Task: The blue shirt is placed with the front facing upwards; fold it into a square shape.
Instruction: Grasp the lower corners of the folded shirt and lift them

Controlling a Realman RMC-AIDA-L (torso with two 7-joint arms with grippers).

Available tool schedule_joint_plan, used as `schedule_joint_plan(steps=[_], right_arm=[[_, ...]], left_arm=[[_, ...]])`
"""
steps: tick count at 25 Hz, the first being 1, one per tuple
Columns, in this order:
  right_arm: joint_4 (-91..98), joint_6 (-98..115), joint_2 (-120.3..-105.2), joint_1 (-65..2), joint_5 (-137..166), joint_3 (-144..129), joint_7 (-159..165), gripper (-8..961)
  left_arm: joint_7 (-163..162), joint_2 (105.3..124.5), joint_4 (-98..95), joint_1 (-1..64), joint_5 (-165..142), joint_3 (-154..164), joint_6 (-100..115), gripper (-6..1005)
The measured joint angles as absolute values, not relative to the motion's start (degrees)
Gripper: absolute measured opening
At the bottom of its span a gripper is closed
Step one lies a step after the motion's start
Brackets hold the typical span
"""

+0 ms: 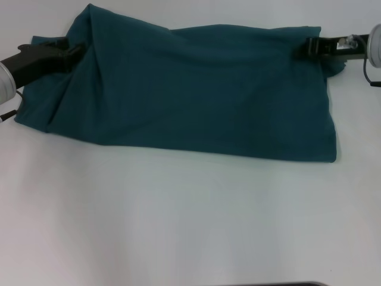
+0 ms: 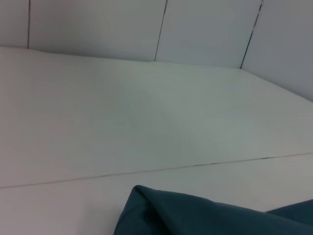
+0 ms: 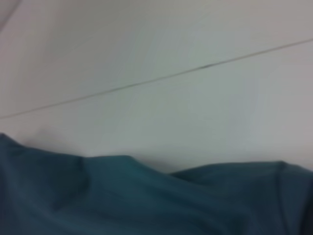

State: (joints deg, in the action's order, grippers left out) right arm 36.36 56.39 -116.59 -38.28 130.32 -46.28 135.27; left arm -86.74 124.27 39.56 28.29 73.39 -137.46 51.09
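Teal-blue cotton, one blue shirt [image 1: 196,95] lies on the white table [image 1: 178,226], folded into a wide band, long axis running between two claws. From the head view, the left claw [image 1: 70,50] is part open at its left far corner, the right claw [image 1: 311,46] grips its right far corner; only the right looks clamped on cloth. The left wrist view shows a shirt fold beneath bare table; the right wrist view, bunched cloth.

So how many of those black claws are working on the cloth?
2: the left claw at the dark teal-blue cotton shirt's far left corner, the right claw at its far right corner.
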Motion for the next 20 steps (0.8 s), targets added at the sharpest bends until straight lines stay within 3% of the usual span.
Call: schedule_joint_plan(steps=[20], right_arm=[[42.3,59.9,-116.25,-36.3,127.8,-45.3,135.6,11]], left_arm=[[-86.9,124.11,39.1,28.4,73.4,-137.5,51.6,385]])
